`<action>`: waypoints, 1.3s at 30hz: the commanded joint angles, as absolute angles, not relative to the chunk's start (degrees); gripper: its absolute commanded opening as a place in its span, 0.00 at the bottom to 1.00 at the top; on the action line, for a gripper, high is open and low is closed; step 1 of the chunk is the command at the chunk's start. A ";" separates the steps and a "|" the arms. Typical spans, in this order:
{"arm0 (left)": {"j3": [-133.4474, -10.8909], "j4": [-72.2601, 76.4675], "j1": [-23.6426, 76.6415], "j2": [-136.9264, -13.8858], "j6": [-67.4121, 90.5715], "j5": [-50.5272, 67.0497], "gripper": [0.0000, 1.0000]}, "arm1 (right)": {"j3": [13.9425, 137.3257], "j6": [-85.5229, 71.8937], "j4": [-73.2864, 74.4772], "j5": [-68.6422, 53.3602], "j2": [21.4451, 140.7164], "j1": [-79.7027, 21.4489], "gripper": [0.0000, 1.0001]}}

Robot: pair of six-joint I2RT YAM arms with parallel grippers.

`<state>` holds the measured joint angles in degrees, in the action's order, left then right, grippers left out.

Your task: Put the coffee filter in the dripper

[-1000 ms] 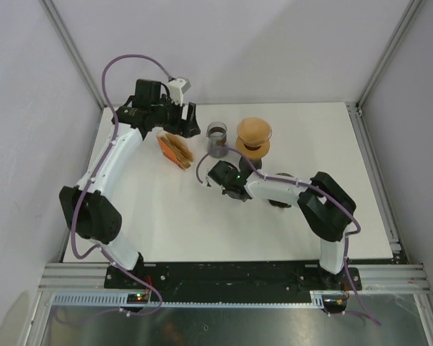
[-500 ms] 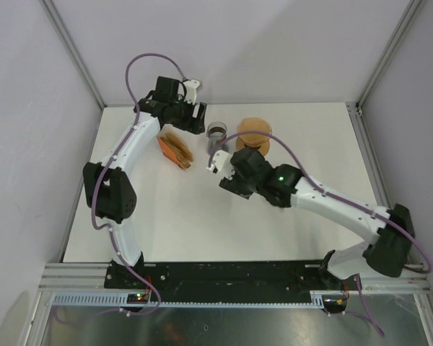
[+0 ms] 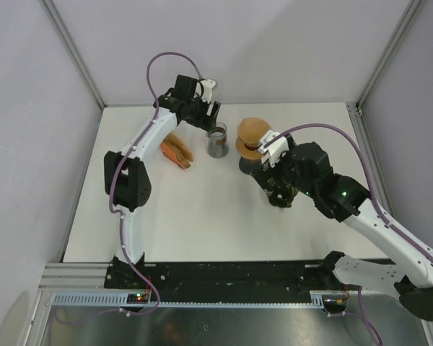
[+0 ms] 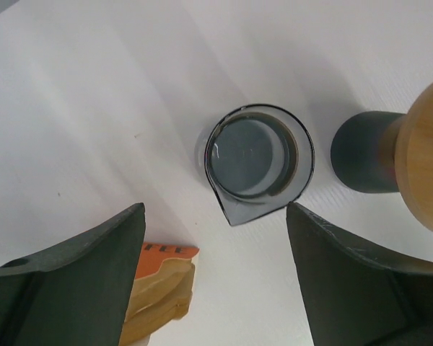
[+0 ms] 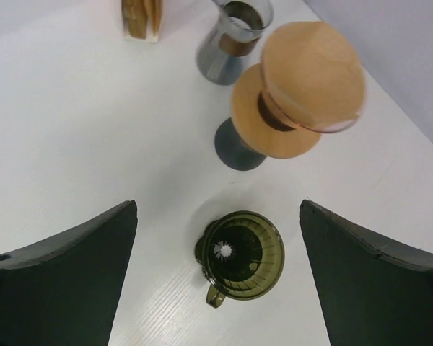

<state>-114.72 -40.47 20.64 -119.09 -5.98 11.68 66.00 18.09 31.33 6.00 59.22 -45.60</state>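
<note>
So, two moves in the last second. The right tool (image 5: 218,216) has gone from nearly closed to wide, and its arm has risen from near the dripper to above it. Nothing sits between its fingers; the wrist view shows only bare bench (image 5: 94,144) with the dripper almost straight below.

The dripper is empty: ribs and drain hole are visible, with no paper inside. So the opening isn't a drop-off. It looks like a pre-open or a miss, and I can't tell which.

The left tool (image 4: 215,210) has shifted too, from over the pack to over the carafe (image 4: 254,158). It is wide, about as before, and holds nothing.

Filter location: the brown filter (image 5: 314,72), maybe a stack, sits on top of the dark stand (image 5: 239,151), between carafe and dripper. Neither tool touches it. More tan papers stand in the orange pack, left of the carafe. I see none lifted.

For the task, this means effectively not started. The dripper stands upright on the bench, handle on the near side in the right wrist view, open to receive. The right tool is nearest the brown filter and already wide, so I'd guess the pick comes from there, but that's only a guess. One risk is the thin paper: it's easy to grab several sheets or crush the cone.
</note>
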 commanded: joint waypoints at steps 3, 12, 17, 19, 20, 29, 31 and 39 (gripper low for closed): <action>-121.08 -39.50 22.15 -123.25 -5.64 6.17 0.77 | 63.65 15.56 29.03 4.20 54.89 -42.45 0.99; -123.28 -39.53 22.65 -127.15 -6.33 4.79 0.57 | 61.92 15.51 29.89 4.15 53.33 -41.81 0.99; -123.47 -39.54 22.70 -128.76 -6.12 5.25 0.47 | 61.71 15.60 29.89 3.83 53.30 -41.63 0.99; -123.39 -39.57 22.68 -129.18 -6.01 5.79 0.42 | 61.70 15.54 29.82 3.97 53.18 -41.61 0.99; -123.31 -39.60 22.72 -129.28 -5.95 5.97 0.40 | 61.66 15.51 29.81 4.05 53.13 -41.59 0.99; -119.05 -39.58 22.84 -125.89 -5.70 8.29 0.02 | 61.31 15.20 29.88 4.40 52.70 -41.14 0.99; -116.64 -39.56 22.78 -123.93 -5.99 8.84 0.01 | 61.27 14.65 29.84 4.99 52.77 -40.94 0.99; -103.79 -39.52 22.76 -112.46 -7.07 14.43 0.00 | 60.93 8.56 28.90 10.75 53.89 -35.49 0.99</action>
